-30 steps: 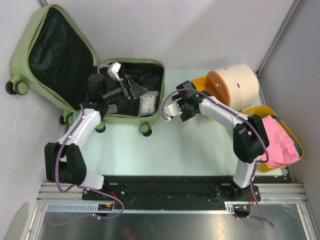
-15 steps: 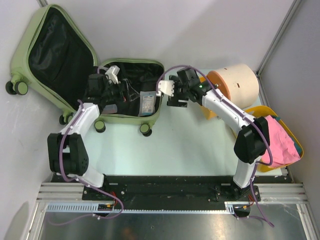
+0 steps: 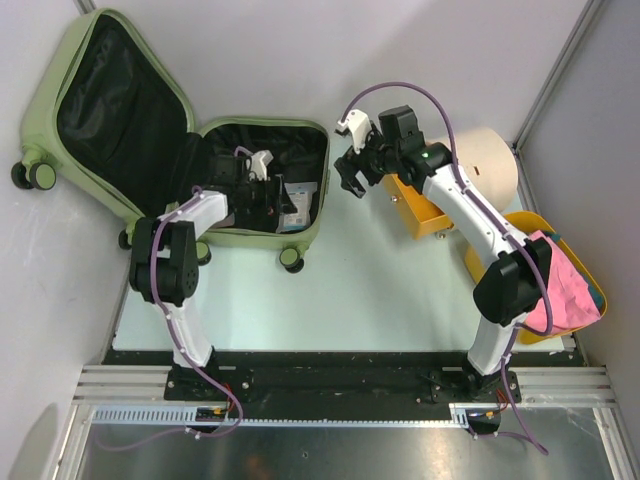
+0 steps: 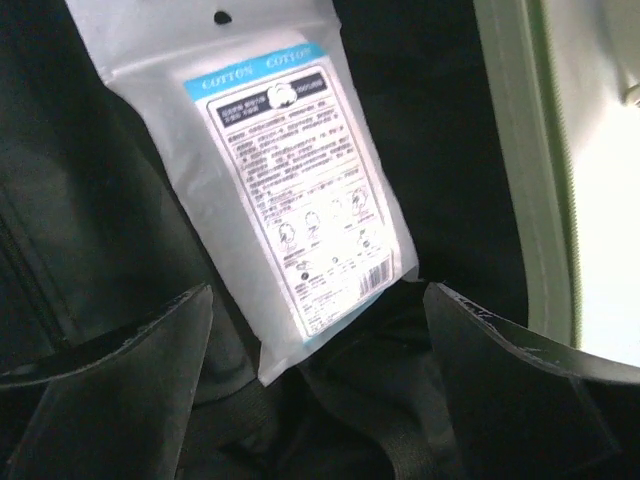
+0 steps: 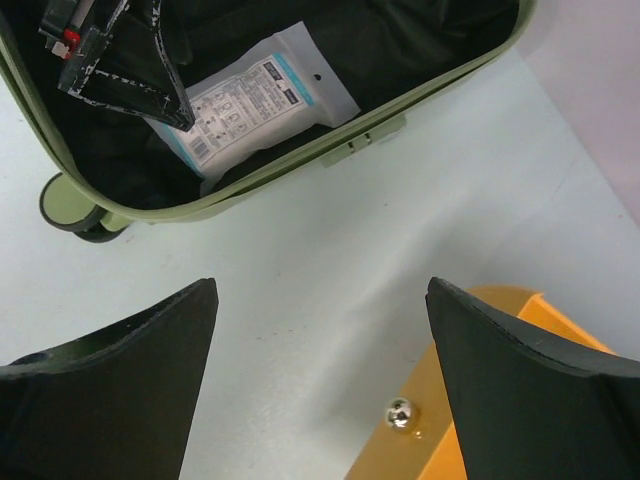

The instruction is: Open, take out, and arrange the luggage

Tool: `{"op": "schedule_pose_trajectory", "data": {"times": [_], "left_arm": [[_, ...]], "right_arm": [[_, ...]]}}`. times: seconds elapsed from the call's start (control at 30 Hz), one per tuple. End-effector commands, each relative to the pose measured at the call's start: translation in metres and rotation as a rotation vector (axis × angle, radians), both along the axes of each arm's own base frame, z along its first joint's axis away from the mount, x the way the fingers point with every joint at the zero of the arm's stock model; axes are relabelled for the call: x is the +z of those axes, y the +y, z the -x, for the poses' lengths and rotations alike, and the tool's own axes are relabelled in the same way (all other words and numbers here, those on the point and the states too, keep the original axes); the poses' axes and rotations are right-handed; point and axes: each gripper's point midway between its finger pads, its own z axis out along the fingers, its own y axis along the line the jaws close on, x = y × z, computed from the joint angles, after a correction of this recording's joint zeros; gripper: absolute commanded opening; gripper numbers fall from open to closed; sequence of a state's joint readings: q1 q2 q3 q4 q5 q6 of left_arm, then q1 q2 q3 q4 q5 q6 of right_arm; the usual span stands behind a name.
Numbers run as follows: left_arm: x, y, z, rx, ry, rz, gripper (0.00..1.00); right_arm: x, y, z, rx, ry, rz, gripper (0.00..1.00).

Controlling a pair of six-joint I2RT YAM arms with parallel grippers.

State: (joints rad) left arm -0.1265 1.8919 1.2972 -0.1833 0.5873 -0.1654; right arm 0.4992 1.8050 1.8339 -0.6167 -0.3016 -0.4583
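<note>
Left fingers (image 4: 120,350), spread wide inside the open luggage (image 3: 311,205), straddle the white packet (image 4: 290,190) lying lengthwise ahead; right fingers (image 5: 120,350) hang open over the table (image 5: 300,260).

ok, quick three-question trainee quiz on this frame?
1. True or false: the suitcase is shut.
2. What lies below the left gripper? A) white packet B) pink cloth C) drum
3. Which gripper is outside the suitcase, over the table?
Key: 1 false, it lies open. 2 A. 3 the right gripper.
</note>
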Motion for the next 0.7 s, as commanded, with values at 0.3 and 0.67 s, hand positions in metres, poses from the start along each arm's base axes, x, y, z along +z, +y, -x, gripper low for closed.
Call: {"op": "schedule_pose_trajectory", "data": {"times": [0.3,0.67], "left_arm": [[0.061,0.13,0.031,-0.423,-0.351,-0.767,1.0],[0.004,0.205,0.018,-0.525,-0.227,-0.927,0.96]], "right_arm": [[0.004,0.007,0.017,0.019,0.07,-0.065,0.9],[-0.001,0.016,0.017,0.045,0.092,-0.061,0.9]]}}
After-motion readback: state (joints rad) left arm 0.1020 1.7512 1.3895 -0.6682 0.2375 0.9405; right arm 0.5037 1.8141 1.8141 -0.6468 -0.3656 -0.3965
